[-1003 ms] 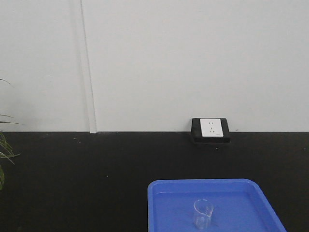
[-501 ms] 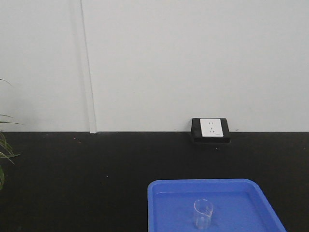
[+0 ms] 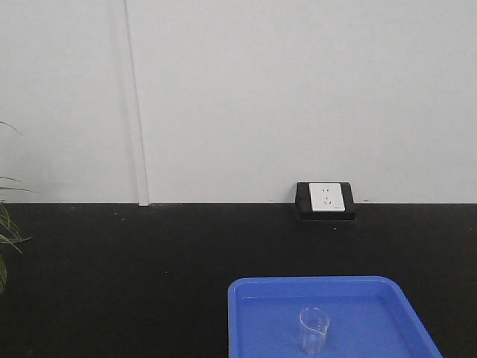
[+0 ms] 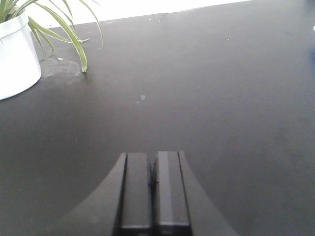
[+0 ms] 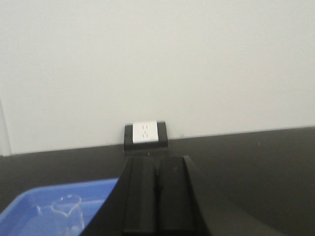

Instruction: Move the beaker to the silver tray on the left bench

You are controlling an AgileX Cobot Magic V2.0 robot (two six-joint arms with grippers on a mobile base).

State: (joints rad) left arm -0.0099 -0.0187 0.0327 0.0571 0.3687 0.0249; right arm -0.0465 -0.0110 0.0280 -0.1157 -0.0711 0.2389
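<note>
A small clear glass beaker (image 3: 314,330) stands upright in a bright blue plastic tray (image 3: 253,313) on a matte black worktop (image 3: 112,283). The right wrist view shows the same beaker (image 5: 66,211) at lower left, left of my right gripper (image 5: 157,164), which is shut and empty above the worktop. My left gripper (image 4: 153,160) is shut too, with nothing between its fingers, hovering over bare black worktop (image 4: 221,98). The silver tray is out of view.
A white socket block in a black housing (image 3: 325,200) sits at the back edge against the white wall. A potted plant with long green leaves in a white pot (image 4: 15,59) stands at the left; its leaves (image 3: 7,235) reach into the front view.
</note>
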